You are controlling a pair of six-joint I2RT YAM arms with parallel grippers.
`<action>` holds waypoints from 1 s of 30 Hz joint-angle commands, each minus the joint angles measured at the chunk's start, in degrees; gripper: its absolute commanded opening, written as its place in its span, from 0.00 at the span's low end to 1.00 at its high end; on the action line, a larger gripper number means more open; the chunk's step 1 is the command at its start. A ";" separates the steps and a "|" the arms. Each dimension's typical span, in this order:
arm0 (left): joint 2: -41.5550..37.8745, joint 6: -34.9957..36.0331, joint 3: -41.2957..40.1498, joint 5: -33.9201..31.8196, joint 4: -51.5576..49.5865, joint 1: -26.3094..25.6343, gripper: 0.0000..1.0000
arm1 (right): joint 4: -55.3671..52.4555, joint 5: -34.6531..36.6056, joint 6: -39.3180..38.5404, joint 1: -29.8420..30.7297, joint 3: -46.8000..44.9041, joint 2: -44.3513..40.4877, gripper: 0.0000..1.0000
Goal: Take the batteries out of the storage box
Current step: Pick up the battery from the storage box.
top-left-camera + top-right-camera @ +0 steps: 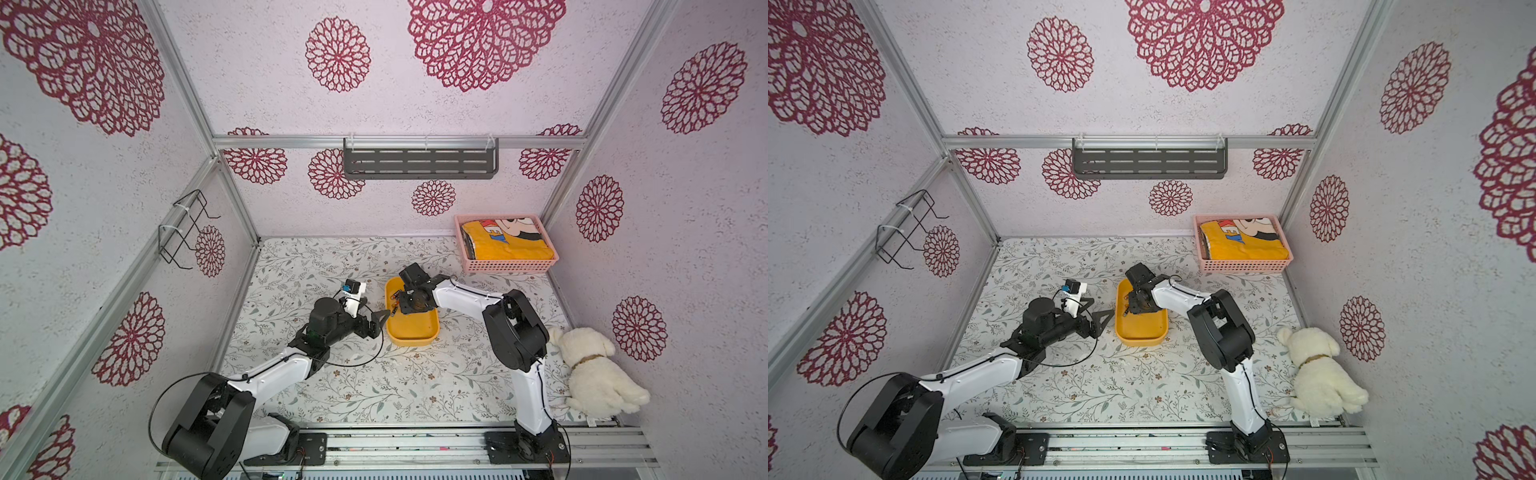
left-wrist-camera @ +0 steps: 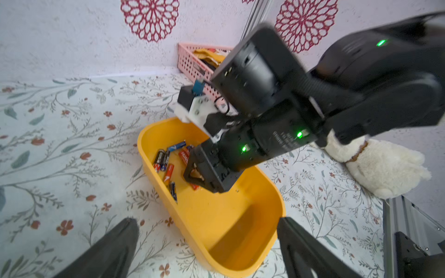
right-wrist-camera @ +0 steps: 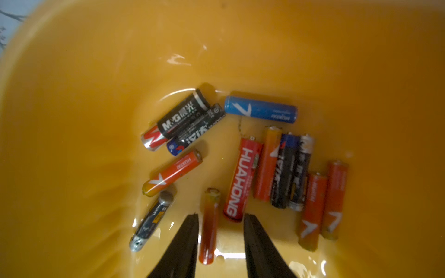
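Batteries (image 3: 284, 168) lie in the storage box (image 1: 411, 343), mid-frame in a top view, one orange battery (image 3: 209, 226) lengthwise between the half-open jaws of the right claw (image 3: 220, 215), ungripped, while the left claw (image 2: 206, 219) gapes empty nearby.

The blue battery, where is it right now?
In the right wrist view, the blue battery lies flat on the bottom of the yellow box, its end next to two black batteries.
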 commanded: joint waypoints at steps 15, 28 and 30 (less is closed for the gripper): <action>-3.36 1.74 -0.09 -2.88 -7.15 -0.29 0.97 | -0.84 1.54 0.72 0.70 -0.25 2.45 0.14; -6.34 -0.15 2.68 -10.15 -11.23 -0.24 0.97 | 0.18 -1.20 -0.11 0.09 1.59 -3.30 0.00; -7.15 -0.64 2.81 -12.71 -11.77 -0.32 0.97 | 1.30 -3.08 0.44 -0.56 1.21 -5.08 0.00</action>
